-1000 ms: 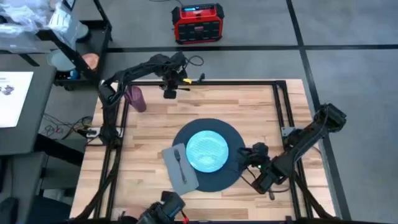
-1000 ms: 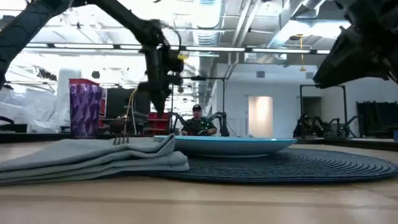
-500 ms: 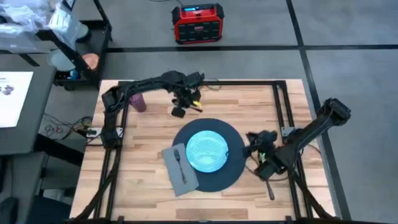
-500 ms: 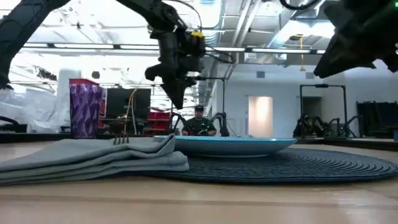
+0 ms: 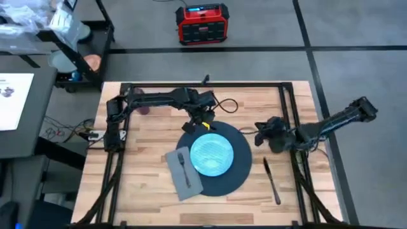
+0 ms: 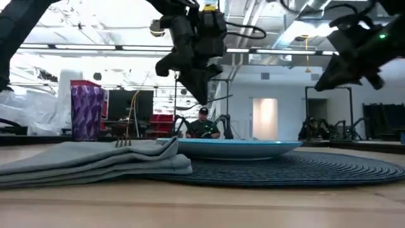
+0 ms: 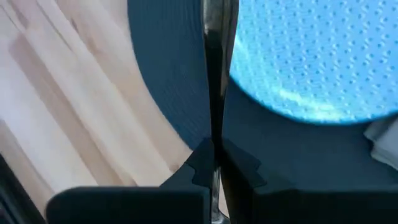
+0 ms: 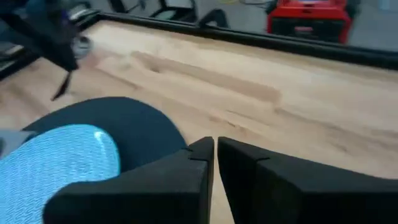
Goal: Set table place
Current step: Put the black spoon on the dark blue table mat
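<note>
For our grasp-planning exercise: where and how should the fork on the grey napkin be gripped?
Probably mid-handle on the fork, coming straight down from above, with the gripper fingers spanning its narrow width. It lies flat on the napkin, so only its top is open, and the slim handle gives a straighter hold than the tines.

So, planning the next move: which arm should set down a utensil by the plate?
Left. Its tool is shut on a thin utensil above the mat, beside the plate. The right tool is empty, off the mat.
</note>
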`<state>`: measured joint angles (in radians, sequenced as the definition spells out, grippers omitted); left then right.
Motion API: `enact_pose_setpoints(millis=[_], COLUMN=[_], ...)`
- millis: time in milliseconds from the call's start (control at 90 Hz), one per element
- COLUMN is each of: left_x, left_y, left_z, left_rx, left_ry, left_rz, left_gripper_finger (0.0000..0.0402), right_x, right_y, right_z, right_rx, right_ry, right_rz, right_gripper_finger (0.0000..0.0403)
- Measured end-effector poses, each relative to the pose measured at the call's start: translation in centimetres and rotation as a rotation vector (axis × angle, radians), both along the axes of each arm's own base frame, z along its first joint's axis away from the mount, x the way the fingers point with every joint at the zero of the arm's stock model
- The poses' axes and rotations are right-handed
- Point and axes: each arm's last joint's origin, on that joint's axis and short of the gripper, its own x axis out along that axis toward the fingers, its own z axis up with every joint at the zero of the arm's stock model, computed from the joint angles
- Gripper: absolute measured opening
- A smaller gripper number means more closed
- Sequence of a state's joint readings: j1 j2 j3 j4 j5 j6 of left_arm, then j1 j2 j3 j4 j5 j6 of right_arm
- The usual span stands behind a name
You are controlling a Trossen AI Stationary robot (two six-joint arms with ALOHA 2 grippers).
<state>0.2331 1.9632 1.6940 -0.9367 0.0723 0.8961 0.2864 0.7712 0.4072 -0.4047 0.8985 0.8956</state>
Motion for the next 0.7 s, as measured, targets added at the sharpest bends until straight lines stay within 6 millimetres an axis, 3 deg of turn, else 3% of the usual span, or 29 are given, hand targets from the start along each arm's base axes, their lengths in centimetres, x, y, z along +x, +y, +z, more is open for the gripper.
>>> enact_pose_setpoints(millis=[189,344,478,700], left_x=[1.5,2.2,2.6,4.0], left_y=[-2.5,-4.9,-6.5,-7.6], left_z=[0.4,0.7,0.8,1.8], left_rx=[0.031,0.111,0.205,0.26], left_ry=[-0.106,-0.154,-0.19,-0.353], left_rz=[-0.09,-0.302,-0.516,-0.537], left_gripper_finger=[0.0,0.0,0.0,0.0], right_x=[-0.3,-0.9,-0.9,-0.8], right_y=[-2.9,-4.4,-4.9,-4.5], right_z=[0.7,0.6,0.5,0.5], right_rx=[-0.014,0.04,0.1,0.148], right_ry=[-0.015,-0.012,-0.029,-0.049], right_rz=[0.17,0.26,0.31,0.359], right_gripper_finger=[0.0005,0.0006,0.0006,0.0006])
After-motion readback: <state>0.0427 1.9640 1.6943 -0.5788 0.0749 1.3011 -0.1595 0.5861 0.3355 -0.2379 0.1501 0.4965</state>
